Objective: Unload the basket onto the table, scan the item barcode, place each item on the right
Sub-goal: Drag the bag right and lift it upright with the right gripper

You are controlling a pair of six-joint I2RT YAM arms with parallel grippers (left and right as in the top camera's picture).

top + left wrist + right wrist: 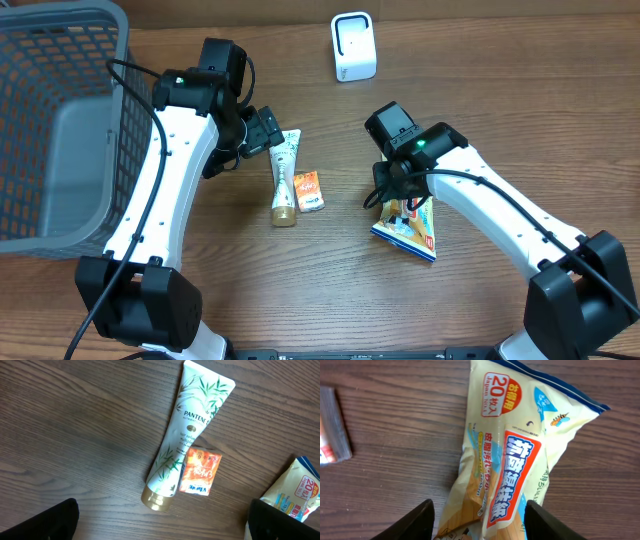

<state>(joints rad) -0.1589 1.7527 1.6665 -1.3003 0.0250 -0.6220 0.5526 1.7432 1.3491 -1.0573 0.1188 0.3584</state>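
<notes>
A cream packet (pixel 410 230) with a red label and blue corner lies flat on the wooden table, right of centre. My right gripper (pixel 400 195) hangs over its far end. In the right wrist view the gripper (pixel 477 522) is open and its dark fingers stand on either side of the packet (pixel 520 450), which looks creased down the middle. The white scanner (pixel 353 47) stands at the back of the table. My left gripper (pixel 265 132) is wide open and holds nothing (pixel 162 525). It hovers by the flat end of a white Pantene tube (pixel 187 435).
A small orange sachet (pixel 309 190) lies against the tube (pixel 284 180) near its gold cap (pixel 157 500). A grey mesh basket (pixel 60 120) fills the left side. The packet's corner (pixel 295 490) shows at the right of the left wrist view.
</notes>
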